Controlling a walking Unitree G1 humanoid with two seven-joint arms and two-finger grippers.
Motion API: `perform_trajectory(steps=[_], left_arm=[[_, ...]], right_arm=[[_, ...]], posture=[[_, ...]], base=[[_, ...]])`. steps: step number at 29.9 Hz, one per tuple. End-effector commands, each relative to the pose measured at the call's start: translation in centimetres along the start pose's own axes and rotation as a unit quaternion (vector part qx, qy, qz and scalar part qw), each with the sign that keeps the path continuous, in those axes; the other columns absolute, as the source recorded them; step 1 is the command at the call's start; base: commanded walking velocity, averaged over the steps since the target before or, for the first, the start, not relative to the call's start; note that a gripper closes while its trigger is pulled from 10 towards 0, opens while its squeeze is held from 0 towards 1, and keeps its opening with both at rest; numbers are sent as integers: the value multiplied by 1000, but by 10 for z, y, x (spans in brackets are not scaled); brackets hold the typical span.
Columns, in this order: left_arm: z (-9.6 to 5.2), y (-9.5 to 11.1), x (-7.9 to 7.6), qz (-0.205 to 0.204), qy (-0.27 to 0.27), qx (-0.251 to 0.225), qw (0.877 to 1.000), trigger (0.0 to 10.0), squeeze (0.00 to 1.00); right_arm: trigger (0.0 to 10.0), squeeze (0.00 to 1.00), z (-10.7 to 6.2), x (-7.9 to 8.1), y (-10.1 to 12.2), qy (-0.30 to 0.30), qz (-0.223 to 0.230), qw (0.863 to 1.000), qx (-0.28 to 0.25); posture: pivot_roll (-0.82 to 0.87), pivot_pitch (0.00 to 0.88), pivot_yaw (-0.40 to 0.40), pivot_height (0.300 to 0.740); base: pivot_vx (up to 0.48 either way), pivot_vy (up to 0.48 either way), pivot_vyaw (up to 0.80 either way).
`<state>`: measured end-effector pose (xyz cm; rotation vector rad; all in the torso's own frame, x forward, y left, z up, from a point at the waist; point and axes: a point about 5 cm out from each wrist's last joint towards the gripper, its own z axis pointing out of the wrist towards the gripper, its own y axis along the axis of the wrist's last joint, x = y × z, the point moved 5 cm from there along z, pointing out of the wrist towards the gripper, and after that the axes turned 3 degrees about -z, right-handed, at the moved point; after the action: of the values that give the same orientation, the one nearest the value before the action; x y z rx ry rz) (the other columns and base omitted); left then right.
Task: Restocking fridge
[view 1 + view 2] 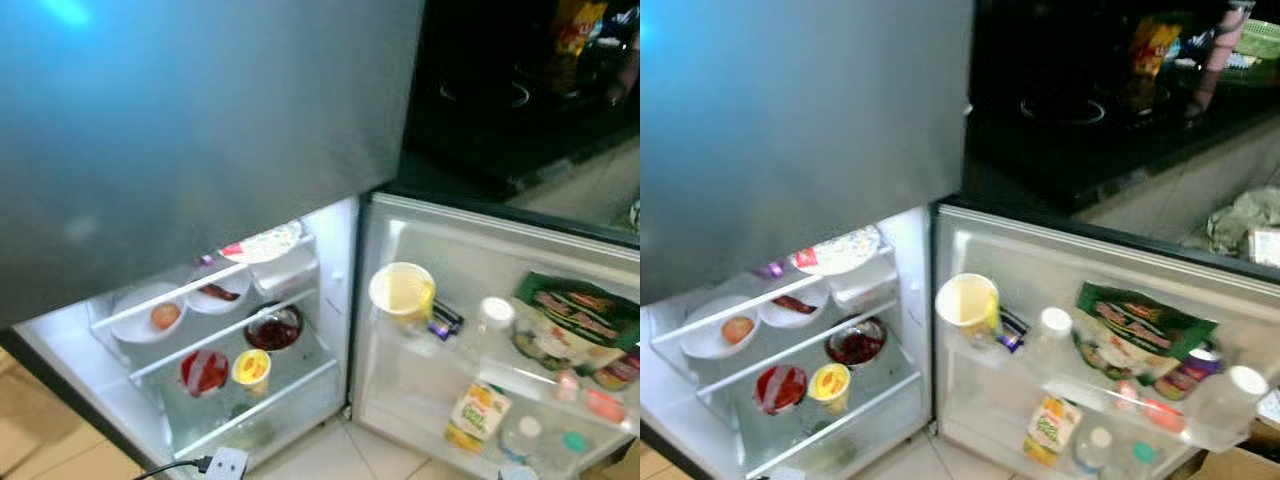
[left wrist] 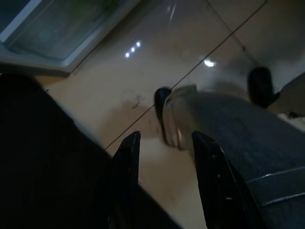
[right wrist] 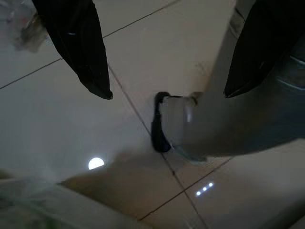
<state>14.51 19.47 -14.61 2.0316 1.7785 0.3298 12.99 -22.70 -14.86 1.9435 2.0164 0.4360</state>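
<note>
Facing open fridge (image 1: 340, 300) at 6 o'clock | door shelf (image 1: 480, 370): yellow cup (image 1: 402, 291) at 9 o'clock, juice carton (image 1: 477, 416) below | inner shelves: bowls (image 1: 150, 315), red tub (image 1: 204, 372) | part of left arm before fridge | left claw (image 2: 164, 143) fingers parted, empty, above floor tiles | right claw (image 3: 167, 93) spread wide, empty

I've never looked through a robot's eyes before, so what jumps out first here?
The lit, open fridge stands out first: bowls of food sit on its shelves, and a big yellow cup stands in the door rack beside a green bag. Both grippers, left and right, hang open over the tiled floor.
</note>
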Motion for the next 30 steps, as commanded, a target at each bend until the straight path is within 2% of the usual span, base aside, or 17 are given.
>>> perform_trajectory(steps=[1,8,19,28,30], left_arm=[[-1,-9,-1,-2,-3,15,1000,10000,0],[-2,-13,-3,-6,-5,19,1000,10000,0],[-2,-17,-1,-21,5,22,1000,10000,0],[-2,-17,-3,-14,-4,24,1000,10000,0],[-2,-18,-5,-11,-8,25,1000,10000,0]], right_arm=[[10000,0,0,0,3,-1,5,1000,-4],[10000,0,1,1,2,1,13,1000,-4],[10000,0,1,5,1,6,22,1000,-3],[10000,0,1,2,3,0,23,1000,-7],[10000,0,1,1,2,-2,24,1000,-7]], posture=[[-26,0,4,740],[-26,0,5,740],[-24,0,5,740],[-27,0,5,740],[-28,0,6,740]], base=[[0,-480,0],[0,-480,0],[0,0,-555],[0,0,0],[0,-396,0]])
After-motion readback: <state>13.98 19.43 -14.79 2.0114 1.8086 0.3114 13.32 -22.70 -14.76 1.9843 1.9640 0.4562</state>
